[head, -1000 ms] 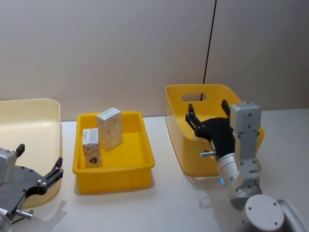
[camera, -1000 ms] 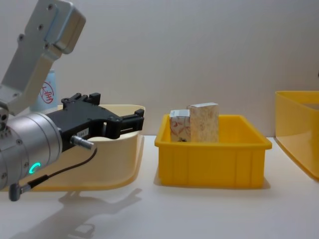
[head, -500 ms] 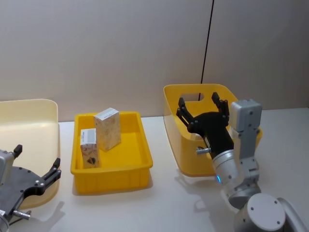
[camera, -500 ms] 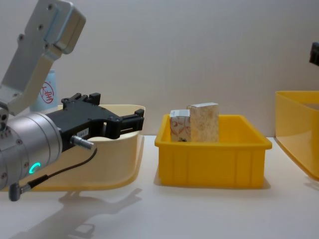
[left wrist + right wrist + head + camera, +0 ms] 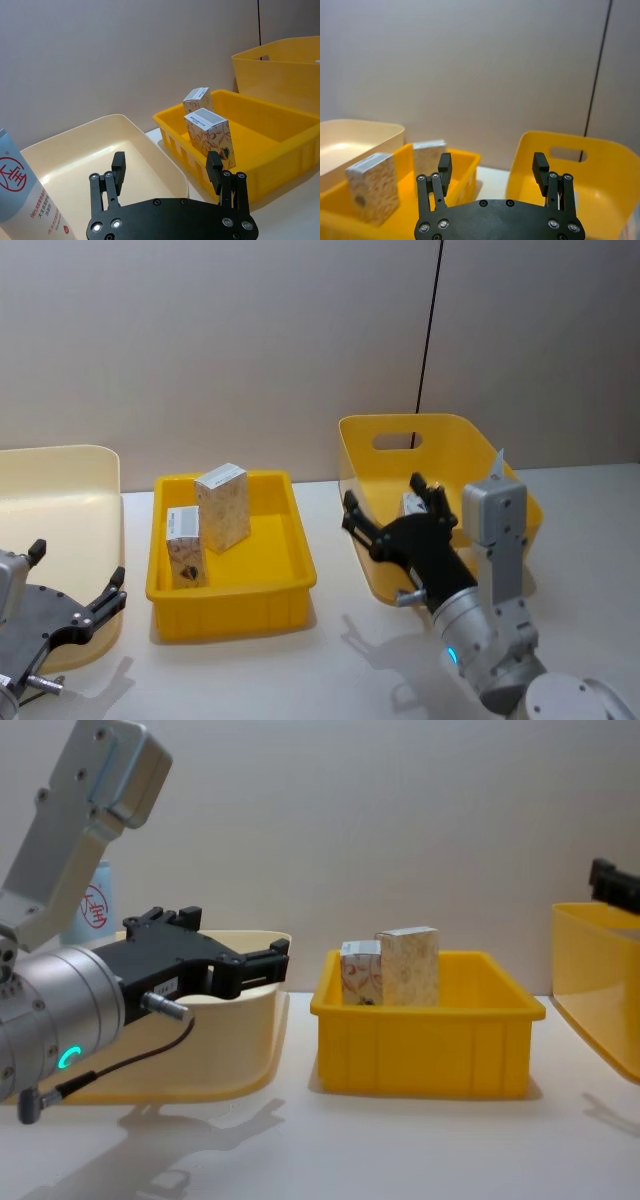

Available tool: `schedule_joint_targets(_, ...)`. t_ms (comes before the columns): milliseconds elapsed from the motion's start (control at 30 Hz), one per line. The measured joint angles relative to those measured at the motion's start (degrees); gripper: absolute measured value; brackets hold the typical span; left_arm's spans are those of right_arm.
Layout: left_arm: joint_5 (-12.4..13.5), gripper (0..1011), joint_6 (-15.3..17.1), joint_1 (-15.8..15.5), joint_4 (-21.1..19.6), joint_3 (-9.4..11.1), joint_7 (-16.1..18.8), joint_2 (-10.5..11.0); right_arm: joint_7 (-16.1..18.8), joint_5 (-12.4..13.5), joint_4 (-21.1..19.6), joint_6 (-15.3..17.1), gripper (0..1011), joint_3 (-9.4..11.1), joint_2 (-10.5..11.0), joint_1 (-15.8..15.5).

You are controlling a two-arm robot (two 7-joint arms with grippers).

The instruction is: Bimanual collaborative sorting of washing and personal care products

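Two whitish cartons with orange patterns, a taller one [image 5: 224,506] and a shorter one [image 5: 187,547], stand in the yellow tray [image 5: 285,585]; the chest view shows the cartons [image 5: 408,965] side by side. A light-blue tube with a red logo [image 5: 20,195] stands by the cream bin [image 5: 60,490], behind my left arm [image 5: 95,905]. My left gripper [image 5: 75,610] hovers open and empty at the cream bin's near edge. My right gripper [image 5: 388,496] is open and empty at the left wall of the tall yellow bin [image 5: 455,435], where something whitish [image 5: 413,504] lies inside.
The three containers stand in a row on the pale table: cream bin left, yellow tray [image 5: 430,1040] centre, tall handled bin [image 5: 600,980] right. A dark seam runs down the wall behind. Bare table lies in front of the tray.
My right gripper has come down and to the left, from above the tall yellow bin to its left wall nearer the tray. The left gripper and the cartons have stayed put.
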Motion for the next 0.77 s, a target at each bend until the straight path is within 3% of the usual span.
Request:
schedule_joint_targets(333, 0.0, 1003, 0.0, 0.0, 0.0, 0.0, 0.0, 0.0, 1.0, 5.6, -4.4, 4.3, 1001, -4.2, 5.1, -4.3)
schedule_joint_targets(767, 0.0, 1003, 0.0, 0.0, 0.0, 0.0, 0.0, 0.0, 1.3, 7.2, -5.7, 5.5, 1001, -5.4, 6.5, -5.6)
